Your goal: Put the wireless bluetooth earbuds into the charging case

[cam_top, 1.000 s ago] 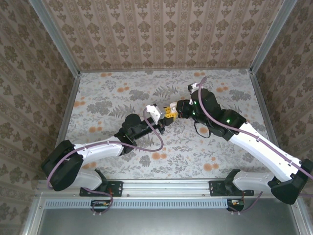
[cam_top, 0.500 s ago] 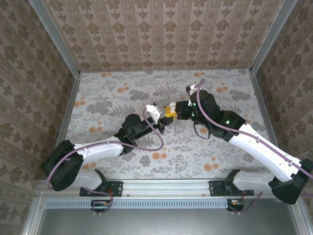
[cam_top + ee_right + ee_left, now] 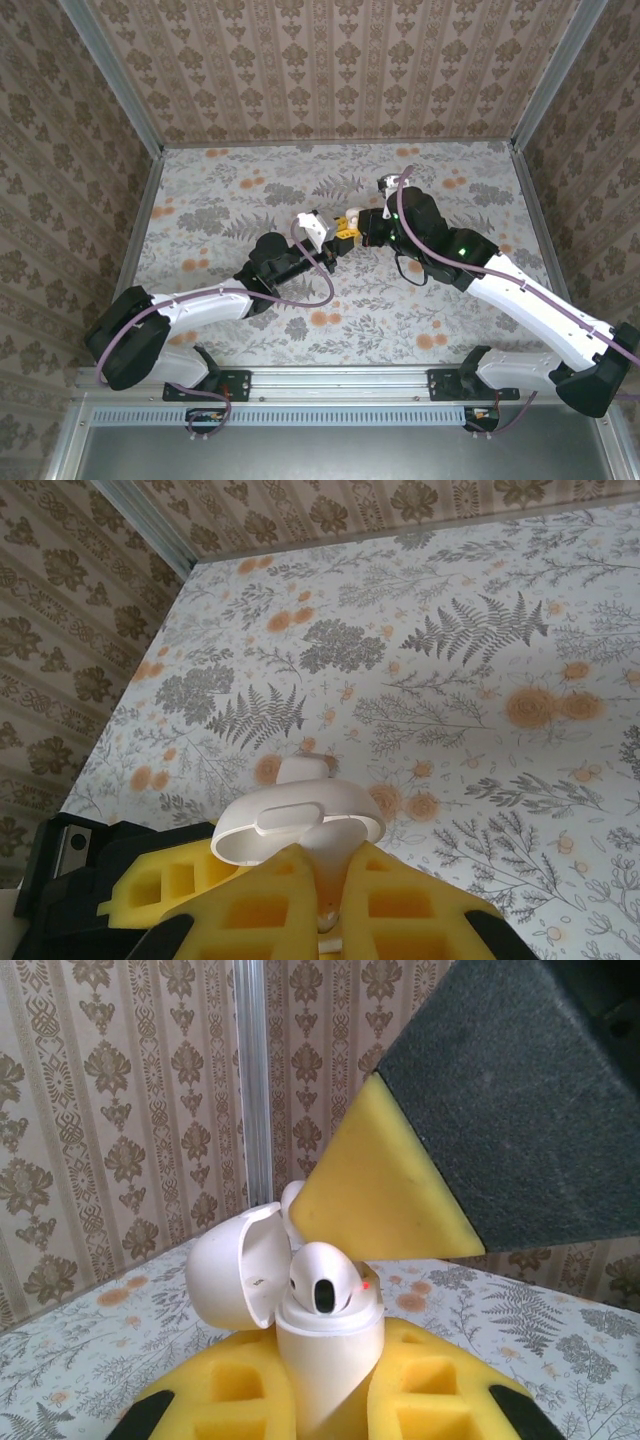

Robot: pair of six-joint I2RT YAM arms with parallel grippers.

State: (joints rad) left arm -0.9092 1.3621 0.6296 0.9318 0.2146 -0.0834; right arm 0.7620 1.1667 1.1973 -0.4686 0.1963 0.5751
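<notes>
While left pincer (image 3: 327, 1405) clamps open case (image 3: 235, 1270), earbud (image 3: 322, 1285) seated inside, right pincer (image 3: 325, 880) clenched beside.

arms (image 3: 205, 308): white links, black joints | cables (image 3: 332, 280): purple (looped) | fingers (image 3: 230, 1400): yellow foam pads

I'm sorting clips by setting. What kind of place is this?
Probably a purpose-built robot test cell, not a home: two arms bolted to a metal rail, aluminium frame posts at the corners, and wallpaper-print panels for walls, with a floral-print tabletop.
</notes>
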